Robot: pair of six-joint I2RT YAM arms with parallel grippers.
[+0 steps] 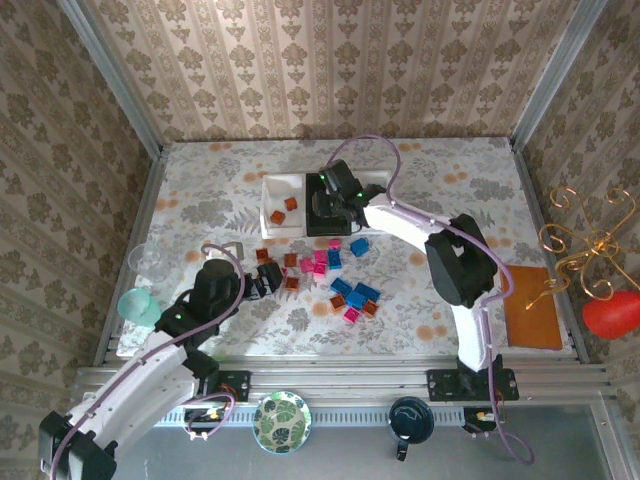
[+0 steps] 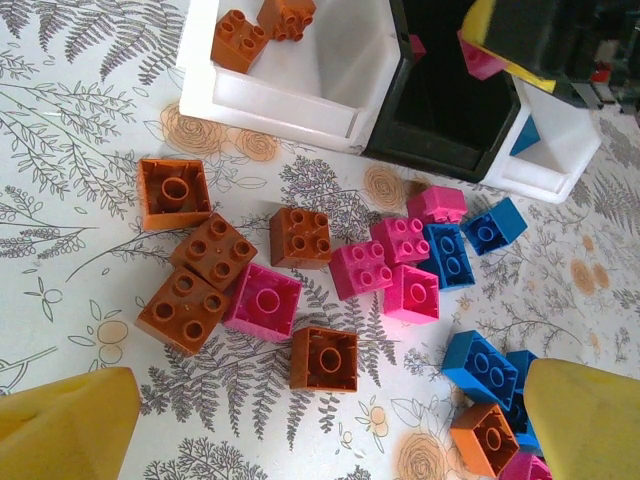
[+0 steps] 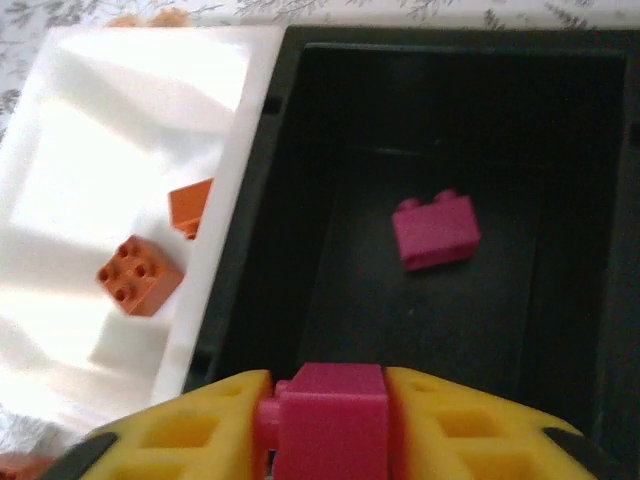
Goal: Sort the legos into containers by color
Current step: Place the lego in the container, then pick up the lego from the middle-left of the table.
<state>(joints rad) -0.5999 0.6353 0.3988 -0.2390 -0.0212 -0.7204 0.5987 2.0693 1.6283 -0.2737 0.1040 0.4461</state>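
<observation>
Blue, magenta and orange legos (image 1: 335, 275) lie scattered mid-table. Behind them stand the containers: a white tray (image 1: 283, 190) with two orange legos (image 3: 140, 273), a black tray (image 3: 400, 330) with one magenta lego (image 3: 435, 232), and a second white tray (image 2: 560, 150). My right gripper (image 3: 328, 400) hangs over the black tray's near end, its yellow fingers shut on a magenta lego (image 3: 335, 420). My left gripper (image 2: 330, 420) is open over the pile, well above the legos at its left side.
A teal cup (image 1: 140, 305) and a clear glass (image 1: 150, 258) stand at the left edge. A brown mat (image 1: 530, 305), a gold wire ornament (image 1: 585, 240) and a red heart (image 1: 612, 315) sit at the right. A green plate (image 1: 281, 421) and a dark mug (image 1: 411, 418) rest on the front rail.
</observation>
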